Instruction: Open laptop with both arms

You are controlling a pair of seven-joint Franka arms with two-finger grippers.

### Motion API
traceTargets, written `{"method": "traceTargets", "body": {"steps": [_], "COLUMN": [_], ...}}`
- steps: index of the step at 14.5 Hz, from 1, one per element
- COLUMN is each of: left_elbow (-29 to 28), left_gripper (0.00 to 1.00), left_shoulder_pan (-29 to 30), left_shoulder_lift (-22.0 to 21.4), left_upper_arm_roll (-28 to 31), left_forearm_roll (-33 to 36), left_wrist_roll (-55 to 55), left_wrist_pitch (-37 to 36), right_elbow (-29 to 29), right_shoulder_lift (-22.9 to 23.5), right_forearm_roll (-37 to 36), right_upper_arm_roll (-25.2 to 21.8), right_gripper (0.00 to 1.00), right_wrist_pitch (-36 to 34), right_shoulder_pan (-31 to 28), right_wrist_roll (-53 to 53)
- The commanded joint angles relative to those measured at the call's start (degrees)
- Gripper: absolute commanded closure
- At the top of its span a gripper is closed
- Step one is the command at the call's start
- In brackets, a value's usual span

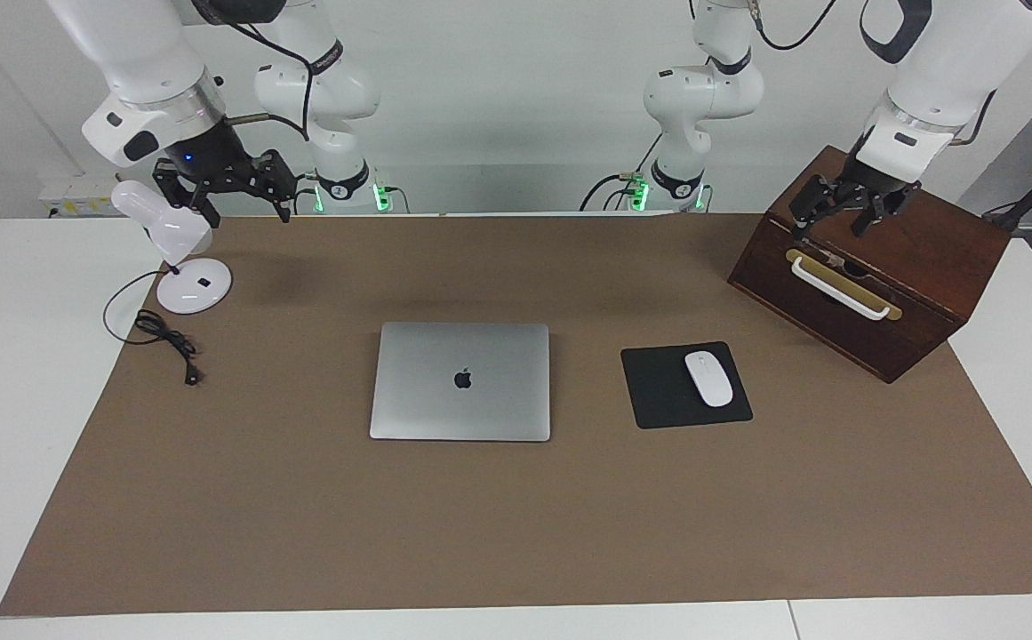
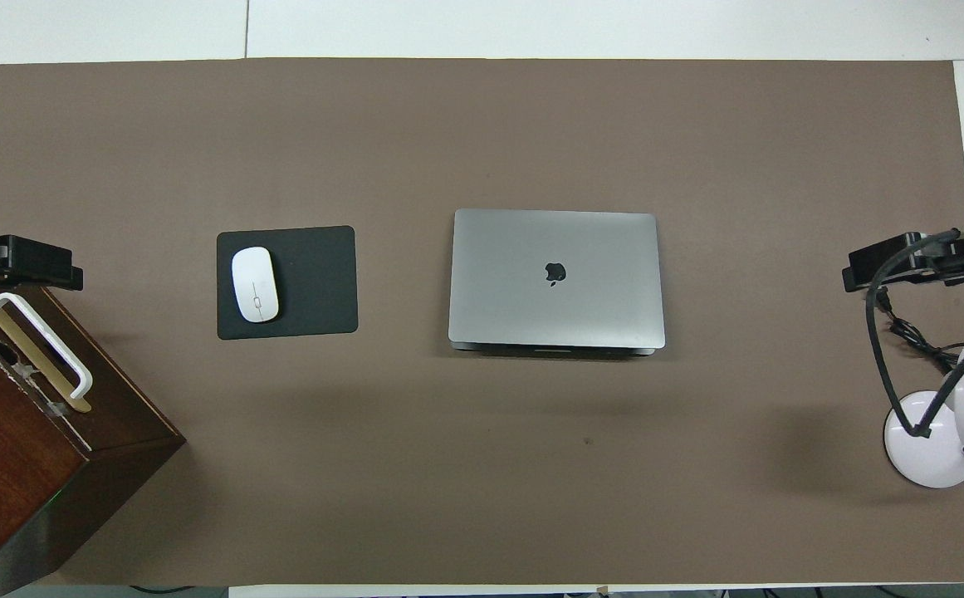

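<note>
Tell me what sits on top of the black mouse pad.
A white mouse lies on the mouse pad, toward the end nearer the wooden box. Nothing else is on it. Whatever lies under the pad or the mouse is covered.

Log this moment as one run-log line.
laptop: shut, flat on mat, untouched | left gripper: open, over wooden box | right gripper: open, over desk lamp | phase: pre-reach

flat silver-grey metal laptop point(image 1: 460, 380): one
square black mouse pad point(image 1: 658, 391): one
small white oval mouse point(image 1: 708, 378): one
dark brown wooden box point(image 1: 916, 267): one
white desk lamp with round base point(image 1: 180, 258): one
white robot arms: four
</note>
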Motion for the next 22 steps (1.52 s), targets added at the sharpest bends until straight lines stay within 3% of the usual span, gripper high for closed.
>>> {"method": "traceTargets", "body": {"steps": [1,5,9,16,21,22], "left_elbow": [0.4,0.3,0.3,0.3,0.6,0.4], "left_gripper": [0.00,0.00,0.00,0.00,0.00,0.11], "left_shoulder_pan": [0.6,0.7,0.7,0.2,0.3,0.1], "left_shoulder_lift": [0.2,0.0,-0.1,-0.3,-0.4,-0.3], "left_upper_arm_roll": [-0.1,-0.1,-0.1,-0.1,-0.1,-0.1], "left_forearm_roll": [1.0,1.0,1.0,1.0,1.0,1.0], "left_wrist_roll": [0.9,0.7,0.5,0.5,-0.2,-0.3], "left_wrist_pitch": [0.2,0.3,0.3,1.0,3.4,4.7], "right_elbow": [-1.4,-2.0,-4.3,-7.4,-14.4,-15.8], "right_shoulder_lift": [-0.8,-1.2,-1.5,-1.9,-4.7,-5.2], "right_forearm_roll": [0.9,1.0,1.9,9.7,13.3,13.5], "right_upper_arm_roll": [0.6,1.1,3.3,4.3,4.9,5.8], "right_gripper": [0.00,0.00,0.00,0.00,0.00,0.00], "right_wrist_pitch": [0.7,0.4,0.5,2.4,8.1,9.6], "right_shoulder_pan": [-1.7,-1.7,-1.7,-1.7,-1.6,-1.5], "right_wrist_roll": [-1.2,0.1,10.6,27.3,34.5,35.5]}}
